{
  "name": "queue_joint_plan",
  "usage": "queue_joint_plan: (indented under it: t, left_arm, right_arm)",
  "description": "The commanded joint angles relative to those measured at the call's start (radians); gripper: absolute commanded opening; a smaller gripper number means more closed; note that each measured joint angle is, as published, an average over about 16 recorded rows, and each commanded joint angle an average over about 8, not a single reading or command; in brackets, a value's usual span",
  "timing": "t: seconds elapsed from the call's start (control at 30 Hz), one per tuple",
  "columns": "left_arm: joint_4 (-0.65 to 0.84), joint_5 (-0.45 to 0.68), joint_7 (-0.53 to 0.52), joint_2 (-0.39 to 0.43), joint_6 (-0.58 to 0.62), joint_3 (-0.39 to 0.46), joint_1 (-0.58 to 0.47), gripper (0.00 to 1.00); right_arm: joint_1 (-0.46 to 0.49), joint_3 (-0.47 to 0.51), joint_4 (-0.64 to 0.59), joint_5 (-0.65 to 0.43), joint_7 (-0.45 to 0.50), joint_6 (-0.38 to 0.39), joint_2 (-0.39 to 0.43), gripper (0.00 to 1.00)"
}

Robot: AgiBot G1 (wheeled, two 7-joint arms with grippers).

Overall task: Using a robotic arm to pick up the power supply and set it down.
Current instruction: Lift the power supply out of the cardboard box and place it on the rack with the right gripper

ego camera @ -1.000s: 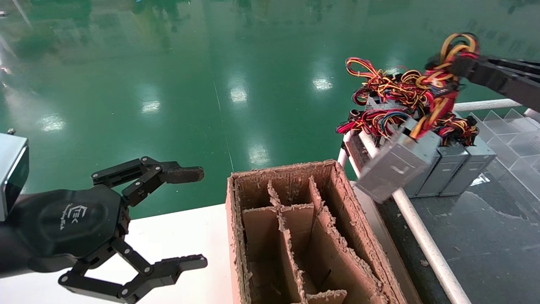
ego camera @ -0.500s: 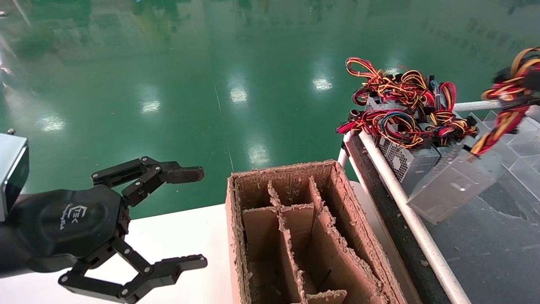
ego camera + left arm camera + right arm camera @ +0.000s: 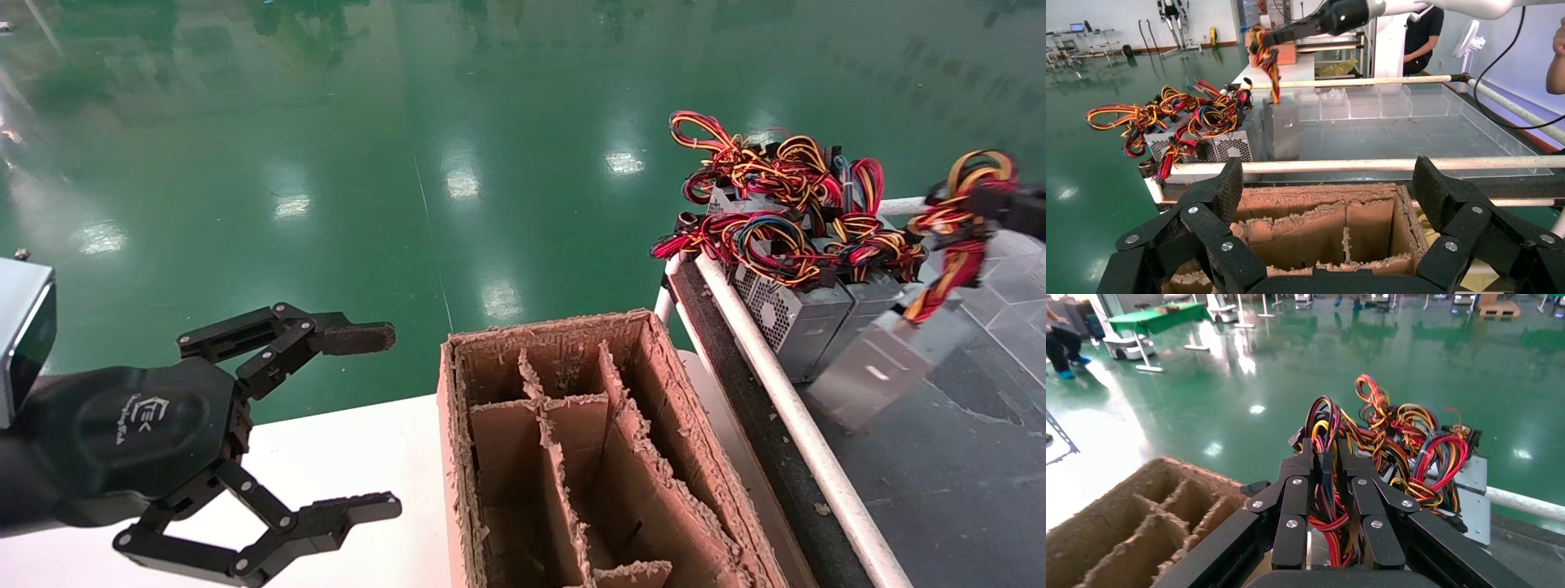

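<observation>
Above the dark tray [image 3: 940,474], the right gripper [image 3: 1326,454] was clamped on the wires of the power supply [image 3: 887,367], lifted, not yet set down; the left gripper [image 3: 359,425] hung spread wide, empty.

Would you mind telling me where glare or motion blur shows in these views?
Head view: bright glare patches on the green floor, and the power supply hanging by its wires from the right gripper is motion-blurred. Left wrist view: the left gripper is sharp.
</observation>
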Motion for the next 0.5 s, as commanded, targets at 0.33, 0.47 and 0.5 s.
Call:
queue_joint_plan:
  t: [0.33, 0.47, 0.5]
  left_arm:
    - [0.000, 0.000, 0.000, 0.000, 0.000, 0.000, 0.000, 1.00]
    - [0.000, 0.000, 0.000, 0.000, 0.000, 0.000, 0.000, 1.00]
    - [0.000, 0.000, 0.000, 0.000, 0.000, 0.000, 0.000, 1.00]
  right_arm:
    - [0.085, -0.042, -0.108, -0.071, -0.045, 0.054, -0.106, 0.07]
    - [0.105, -0.050, -0.144, -0.086, -0.059, 0.066, -0.130, 0.50]
    - [0.109, -0.052, -0.151, -0.089, -0.063, 0.067, -0.135, 0.63]
